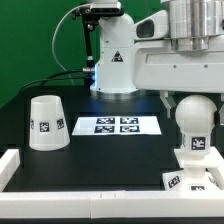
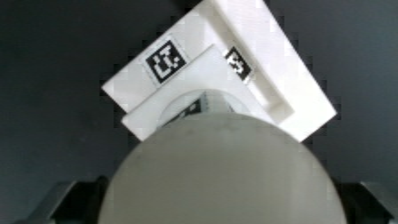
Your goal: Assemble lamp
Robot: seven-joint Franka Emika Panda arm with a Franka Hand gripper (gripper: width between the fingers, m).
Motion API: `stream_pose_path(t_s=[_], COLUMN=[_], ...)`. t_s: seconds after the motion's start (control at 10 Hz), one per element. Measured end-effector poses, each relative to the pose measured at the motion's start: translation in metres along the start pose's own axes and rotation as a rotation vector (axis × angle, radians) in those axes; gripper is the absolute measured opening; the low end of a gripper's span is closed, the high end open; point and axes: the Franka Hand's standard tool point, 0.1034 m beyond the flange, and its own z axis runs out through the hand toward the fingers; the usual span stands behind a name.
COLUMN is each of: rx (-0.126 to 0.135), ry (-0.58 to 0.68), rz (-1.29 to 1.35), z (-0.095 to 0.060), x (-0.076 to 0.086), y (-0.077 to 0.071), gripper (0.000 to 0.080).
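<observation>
White plastic bulb [image 2: 214,150] stands on the base [image 2: 228,72], at the exterior view's right. I read the gripper [image 2: 214,205] as pinching the bulb, fingers [image 2: 75,203] flush either side. The shade [image 1: 45,122] sits well apart, with the marker board [image 1: 118,125] between.

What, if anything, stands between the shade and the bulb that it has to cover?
On the table, only the flat marker board lies between the shade and the bulb. The gripper, however, appears to grip the bulb from above, so it blocks the shade's way down.
</observation>
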Motion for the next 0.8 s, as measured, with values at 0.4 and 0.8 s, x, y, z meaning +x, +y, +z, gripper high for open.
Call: stream_pose_path(t_s=[0.4,0.8], rx=[0.106,0.122], ry=[-0.026,-0.05], rz=[0.665,0.721], z=[0.002,0.0029], x=[0.0022,0.0025], y=[-0.0014,-0.0006], gripper=[0.0576,0.0655])
